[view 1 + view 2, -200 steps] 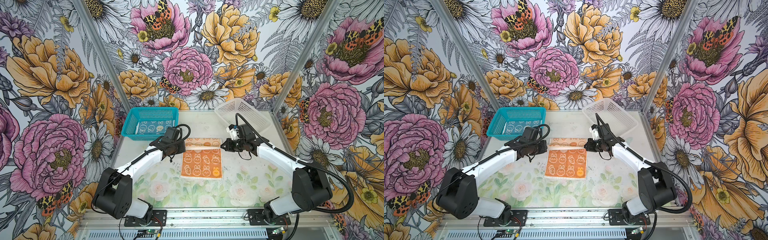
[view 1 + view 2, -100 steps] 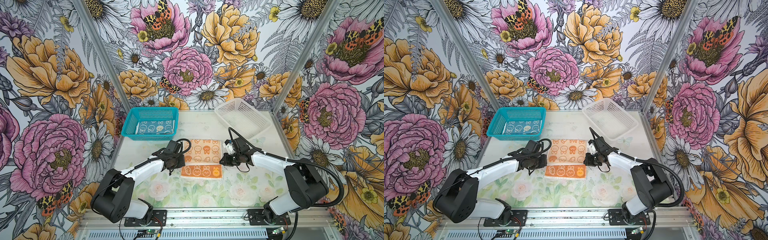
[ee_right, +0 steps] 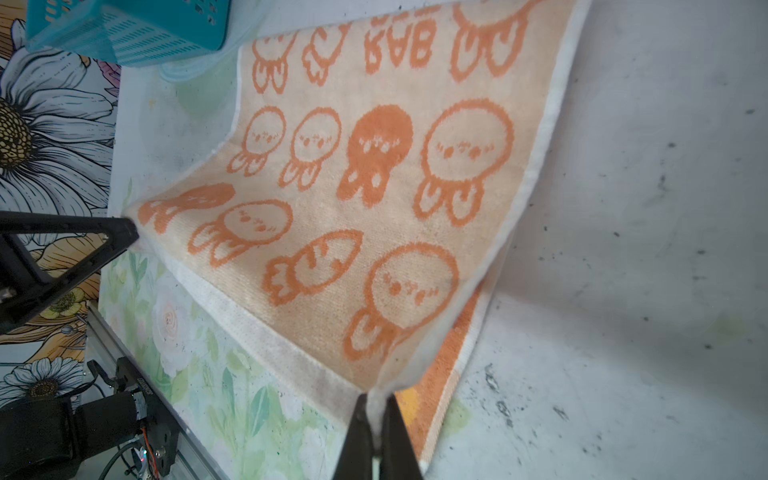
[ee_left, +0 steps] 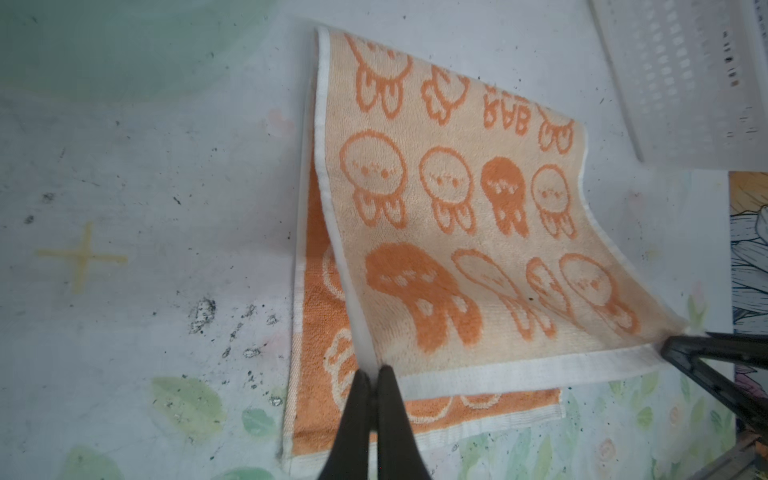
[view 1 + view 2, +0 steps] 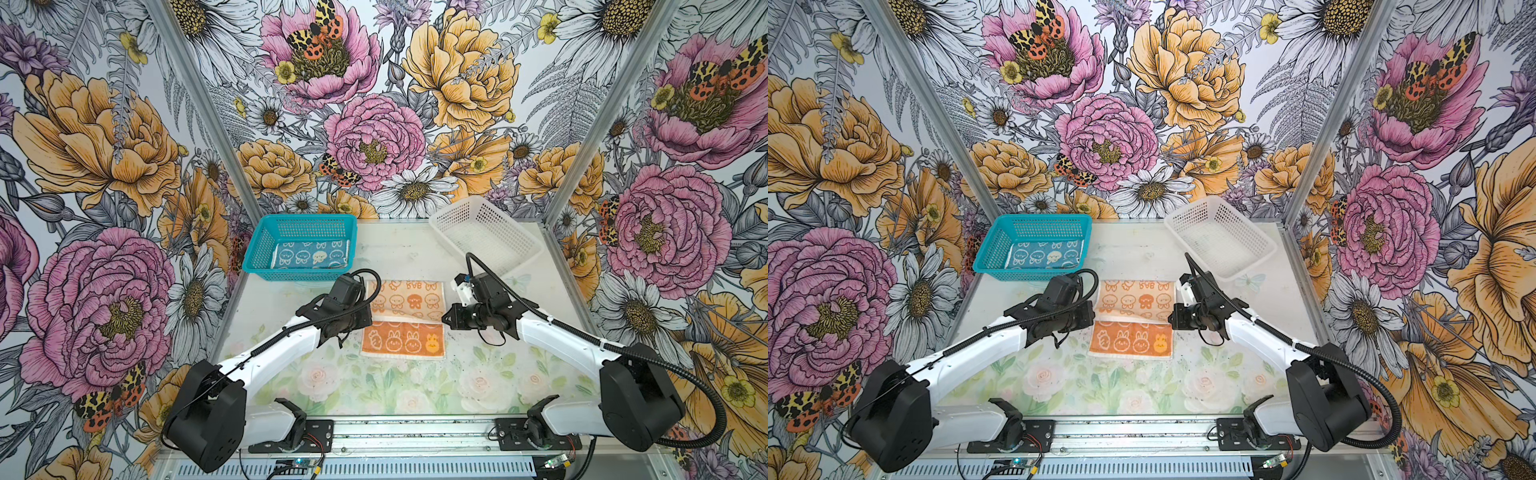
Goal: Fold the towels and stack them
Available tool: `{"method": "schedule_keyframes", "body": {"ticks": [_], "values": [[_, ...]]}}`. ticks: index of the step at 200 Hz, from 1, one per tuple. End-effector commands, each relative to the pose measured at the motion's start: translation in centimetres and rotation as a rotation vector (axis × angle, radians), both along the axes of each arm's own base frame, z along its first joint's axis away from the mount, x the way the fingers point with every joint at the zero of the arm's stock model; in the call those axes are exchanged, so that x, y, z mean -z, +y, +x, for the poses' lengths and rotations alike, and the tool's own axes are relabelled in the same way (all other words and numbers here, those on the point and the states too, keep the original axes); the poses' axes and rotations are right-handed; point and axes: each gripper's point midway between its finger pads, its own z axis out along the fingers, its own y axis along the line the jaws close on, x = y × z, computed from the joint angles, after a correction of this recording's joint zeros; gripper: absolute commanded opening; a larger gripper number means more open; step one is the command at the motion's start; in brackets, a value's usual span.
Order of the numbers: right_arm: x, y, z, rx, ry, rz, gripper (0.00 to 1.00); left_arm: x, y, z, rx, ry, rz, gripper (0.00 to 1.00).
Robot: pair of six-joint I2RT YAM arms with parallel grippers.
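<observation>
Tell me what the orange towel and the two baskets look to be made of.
Orange towel: looks like cotton terry, matte; fuzzy pile, flat white hem, colours reversed between its two faces, as in a jacquard weave.
Teal basket: probably moulded plastic, smooth; thin rigid walls pierced with even slots.
White basket: apparently the same plastic, milky white; the same grid of holes.

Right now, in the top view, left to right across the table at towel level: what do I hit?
left gripper → peach-orange towel, half folded → right gripper; both pinch towel corners. Back row: teal basket → white basket.
</observation>
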Motion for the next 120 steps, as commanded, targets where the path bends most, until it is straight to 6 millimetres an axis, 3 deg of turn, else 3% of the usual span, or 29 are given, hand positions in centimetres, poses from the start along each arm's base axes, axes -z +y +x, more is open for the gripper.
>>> {"method": "schedule_keyframes", "body": {"ticks": [1,31,65,96,120], "values": [[4.3,-1.2,-2.3,0.015,0.112,-0.088,0.0,5.0,1.4,-2.5,-0.049,0.115,0.091,0.0],[6.1,-0.9,-2.2,0.011,0.14,-0.096,0.0,8.1,1.7,-2.7,-0.066,0.172,0.093,0.0],[7.8,-0.6,-1.1,0.0,0.159,-0.133,0.0,9.0,2.1,-0.8,-0.074,0.185,0.094,0.0],[8.6,-1.2,2.1,0.025,0.151,-0.165,0.0,8.2,1.9,2.3,-0.067,0.162,0.08,0.0],[7.3,-1.3,5.7,0.046,0.128,-0.137,0.0,6.0,1.3,5.0,-0.055,0.125,0.047,0.0]]}}
